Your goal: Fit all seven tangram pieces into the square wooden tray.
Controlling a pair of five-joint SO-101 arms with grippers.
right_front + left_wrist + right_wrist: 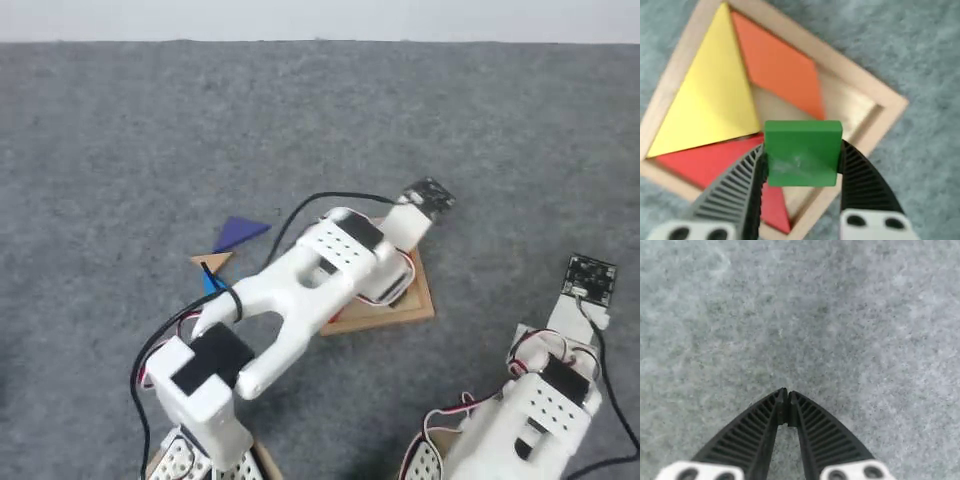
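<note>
Fingers (747,185) of your left gripper (801,155) are clamped on the green square (802,145), which hangs over the wooden tray (880,107). In the tray lie a yellow triangle (710,100), an orange piece (780,65) and a red piece (705,162). Your right gripper (787,412) is pressed closed above grey mat (840,315).

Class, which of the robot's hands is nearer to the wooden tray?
Left. The left hand, gripping a green square, is over the wooden tray; the right hand is shut over grey carpet, away from it.
</note>
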